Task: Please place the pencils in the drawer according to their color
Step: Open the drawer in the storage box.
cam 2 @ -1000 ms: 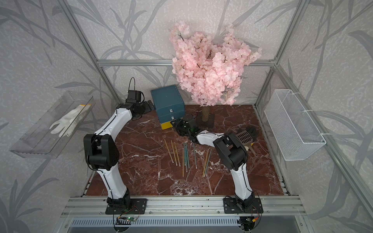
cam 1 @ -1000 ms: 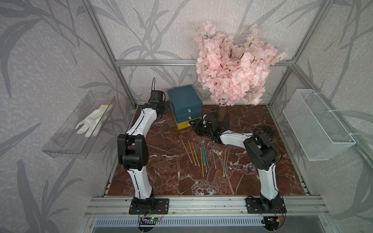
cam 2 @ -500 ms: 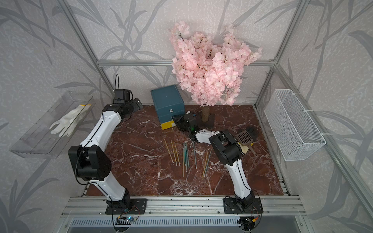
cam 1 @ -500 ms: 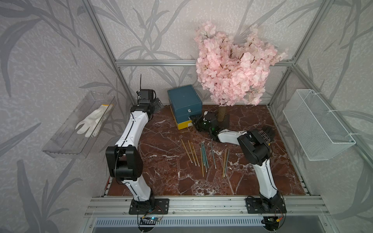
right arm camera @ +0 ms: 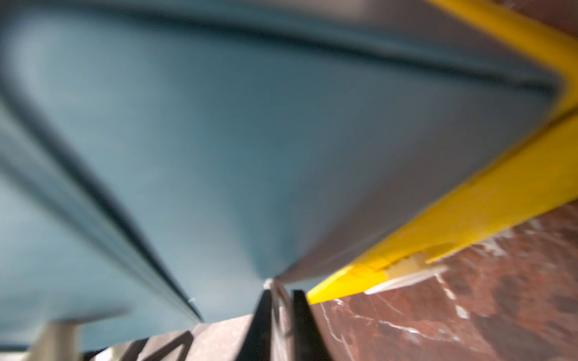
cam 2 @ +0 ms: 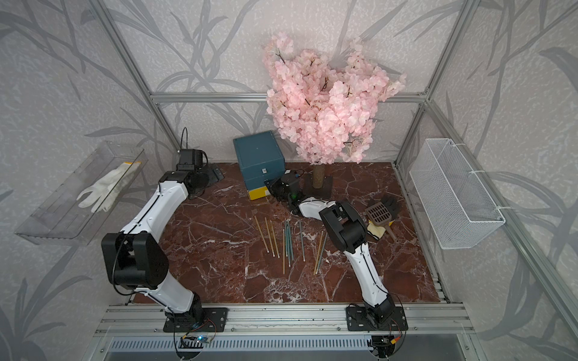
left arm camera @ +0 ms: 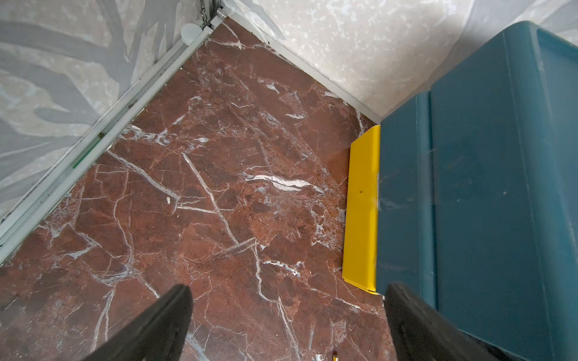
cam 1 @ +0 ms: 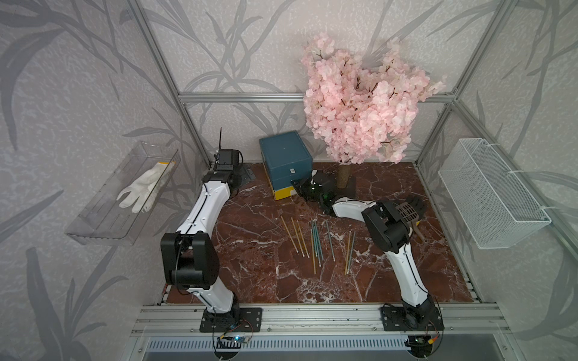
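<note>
- We see the drawer [cam 1: 286, 161], a dark teal chest, at about 12 o'clock on the worktop [cam 1: 250, 275], close to the back wall. Its bottom yellow drawer [left arm camera: 361, 203] sticks out a little from the casing.
- The right pincer [right arm camera: 281, 295] is at the chest's front, about 5 o'clock from it in both top views. Its fingers are closed on a small pale tab [right arm camera: 275, 286] on a teal drawer front. The wrist view is blurred, so we cannot tell which teal drawer it is.
- The left pincer [left arm camera: 287, 322] stands wide open over bare worktop, about 9 o'clock from the chest, near the back corner.
- The pencils [cam 1: 316, 243] lie in a loose row at the worktop's middle, 6 o'clock from the chest, each running roughly from 12 to 6 o'clock. Yellow-tan ones sit at the 9 o'clock end and teal ones in the middle. They are well apart from both pincers.
- A pink blossom tree [cam 1: 359, 109] stands at 3 o'clock from the chest.
- A dark glove [cam 2: 391, 204] and a brown scoop [cam 2: 380, 214] lie at 3 o'clock on the worktop.
- On the wall at 9 o'clock, a clear tray [cam 1: 103, 218] holds a white glove [cam 1: 144, 187]. A wire basket [cam 1: 491, 193] hangs at 3 o'clock.
</note>
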Robot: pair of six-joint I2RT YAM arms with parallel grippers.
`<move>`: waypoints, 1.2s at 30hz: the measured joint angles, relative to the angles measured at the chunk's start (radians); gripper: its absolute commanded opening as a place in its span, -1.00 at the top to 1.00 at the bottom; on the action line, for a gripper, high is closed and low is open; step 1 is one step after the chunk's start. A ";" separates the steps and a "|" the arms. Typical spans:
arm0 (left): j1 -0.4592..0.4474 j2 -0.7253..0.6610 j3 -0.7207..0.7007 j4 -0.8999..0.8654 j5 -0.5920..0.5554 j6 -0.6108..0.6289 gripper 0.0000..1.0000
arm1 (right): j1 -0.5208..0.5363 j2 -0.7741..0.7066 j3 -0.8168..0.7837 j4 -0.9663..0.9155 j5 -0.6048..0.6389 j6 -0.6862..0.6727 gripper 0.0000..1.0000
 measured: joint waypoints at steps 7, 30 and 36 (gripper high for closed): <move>-0.008 -0.057 -0.056 0.007 0.043 -0.022 -1.00 | 0.000 -0.042 -0.090 0.053 -0.017 -0.004 1.00; -0.085 -0.142 -0.180 0.023 0.080 -0.040 -1.00 | 0.054 -0.317 -0.520 0.135 -0.041 0.003 1.00; -0.103 -0.143 -0.181 0.024 0.079 -0.040 -1.00 | 0.064 -0.350 -0.576 0.140 -0.044 0.009 0.09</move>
